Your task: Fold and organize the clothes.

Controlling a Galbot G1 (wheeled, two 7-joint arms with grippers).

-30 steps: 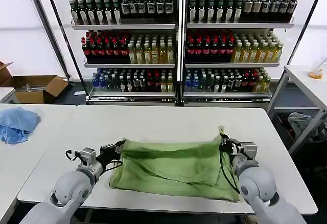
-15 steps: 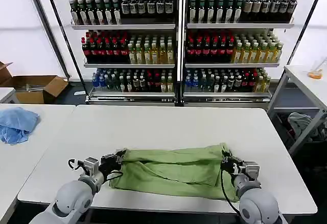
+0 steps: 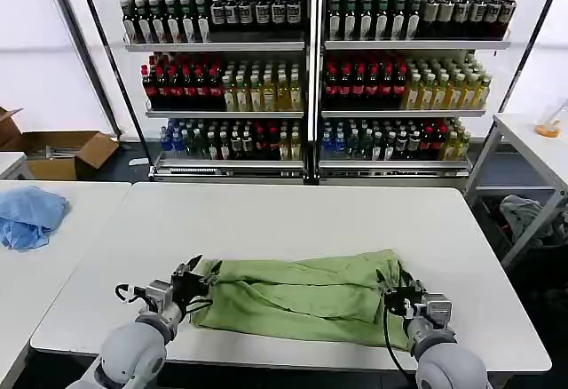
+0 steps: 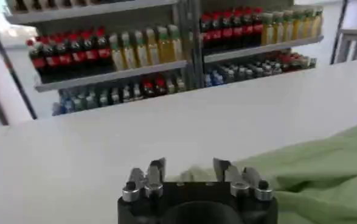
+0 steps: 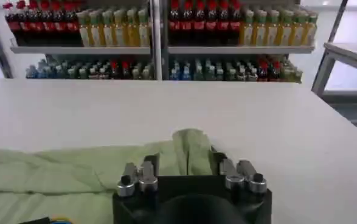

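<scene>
Folded green shirt [image 3: 297,289] lies along near desk [image 3: 293,211] edge, left gripper [image 3: 197,273] spread at its left end, right gripper [image 3: 391,289] spread at right corner; uneven withdrawal could drag fold askew.

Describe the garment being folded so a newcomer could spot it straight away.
Start at the white table in front of the bottle shelves. Near its front edge, between the left pincer and right pincer, lies the shirt: a light green folded strip, unlike the crumpled blue cloth on the table to the left.
</scene>
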